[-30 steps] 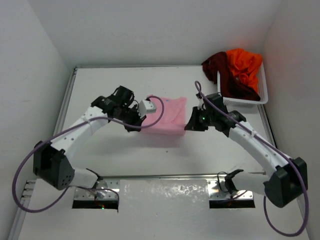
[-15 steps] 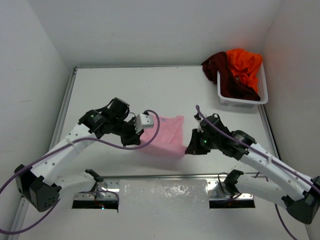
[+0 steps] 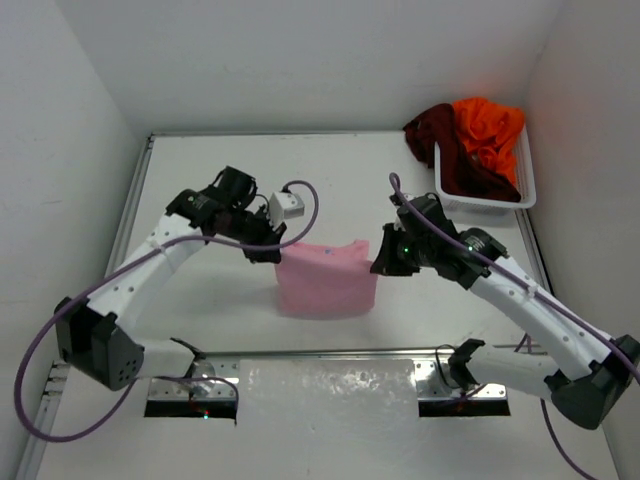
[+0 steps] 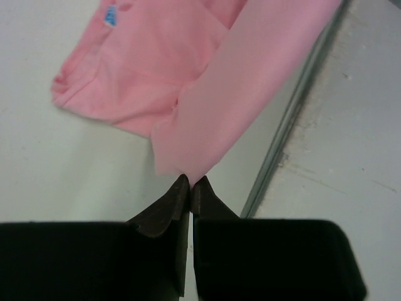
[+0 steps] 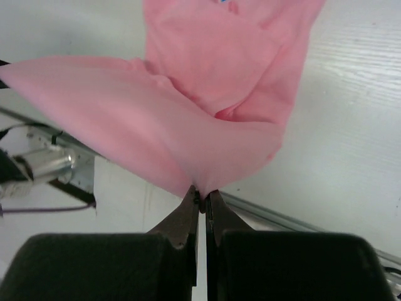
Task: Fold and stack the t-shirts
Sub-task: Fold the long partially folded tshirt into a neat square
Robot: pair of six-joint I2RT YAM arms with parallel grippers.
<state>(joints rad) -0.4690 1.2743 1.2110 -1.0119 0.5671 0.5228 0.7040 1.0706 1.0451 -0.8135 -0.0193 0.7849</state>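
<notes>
Your left gripper (image 3: 268, 252), right gripper (image 3: 381, 263) pinch pink shirt (image 3: 325, 282) corners, lifted; fold not finished. Next: maroon shirt (image 3: 440, 150), orange shirt (image 3: 490, 128) lie in basket (image 3: 529, 186).

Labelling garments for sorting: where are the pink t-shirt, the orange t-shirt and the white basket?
pink t-shirt (image 3: 325, 285), top view, middle of the cloth.
orange t-shirt (image 3: 490, 130), top view, crumpled middle.
white basket (image 3: 490, 204), top view, near rim.
</notes>
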